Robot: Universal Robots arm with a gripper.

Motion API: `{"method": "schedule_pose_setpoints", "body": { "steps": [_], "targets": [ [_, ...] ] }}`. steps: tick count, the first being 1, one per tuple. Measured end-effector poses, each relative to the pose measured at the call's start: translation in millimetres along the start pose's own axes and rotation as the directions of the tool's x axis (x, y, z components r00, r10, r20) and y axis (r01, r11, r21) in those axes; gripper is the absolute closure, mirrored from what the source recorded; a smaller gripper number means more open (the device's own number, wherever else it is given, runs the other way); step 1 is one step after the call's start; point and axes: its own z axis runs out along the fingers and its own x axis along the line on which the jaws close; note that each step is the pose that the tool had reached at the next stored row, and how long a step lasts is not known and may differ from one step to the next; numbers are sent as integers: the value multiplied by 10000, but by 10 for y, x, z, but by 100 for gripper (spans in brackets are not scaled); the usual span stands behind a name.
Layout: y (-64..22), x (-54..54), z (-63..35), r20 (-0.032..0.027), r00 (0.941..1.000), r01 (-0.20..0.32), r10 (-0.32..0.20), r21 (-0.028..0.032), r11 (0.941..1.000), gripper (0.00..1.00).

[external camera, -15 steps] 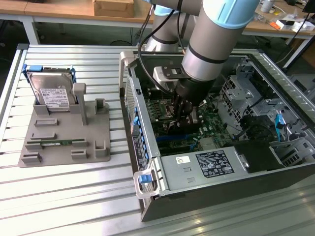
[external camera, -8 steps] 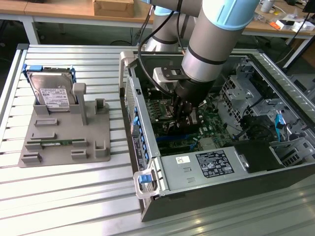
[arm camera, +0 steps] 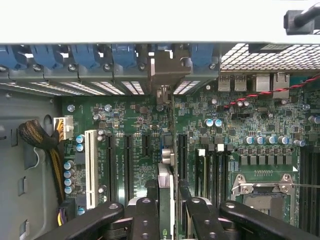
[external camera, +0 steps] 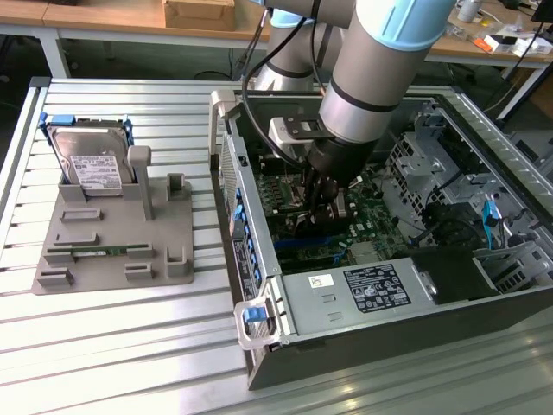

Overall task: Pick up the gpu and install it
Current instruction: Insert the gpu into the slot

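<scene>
Wrist view: the gripper [arm camera: 166, 197] has its fingers [arm camera: 145, 212] half closed on the gpu [arm camera: 165, 175], held edge-on just above the motherboard [arm camera: 250, 125] slots inside the computer case [external camera: 346, 346]. If the card is slightly tilted or offset, pressing down could jam its edge or bend it.

Here's the arm [external camera: 380, 78], upper centre of the exterior frame: a thick grey tube with a pale blue joint cap, slanting down toward mid-frame. The wrist [external camera: 346, 130] points almost straight down, a touch toward the frame's left. Below it the black gripper [external camera: 321, 207] hangs just above the middle of the frame. From the wrist camera, its two black fingers [arm camera: 145, 215] stand close together, pressed to either side of the gpu [arm camera: 165, 177], seen edge-on.
</scene>
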Motion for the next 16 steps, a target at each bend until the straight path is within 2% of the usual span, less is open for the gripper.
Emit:
{"method": "schedule_pose_setpoints", "body": {
  "steps": [12,16],
  "targets": [
    [1,9,4,-1,10000,-43,43,1,10000,74],
    [0,12,32,-5,10000,-43,43,-1,10000,74]
  ]
}}
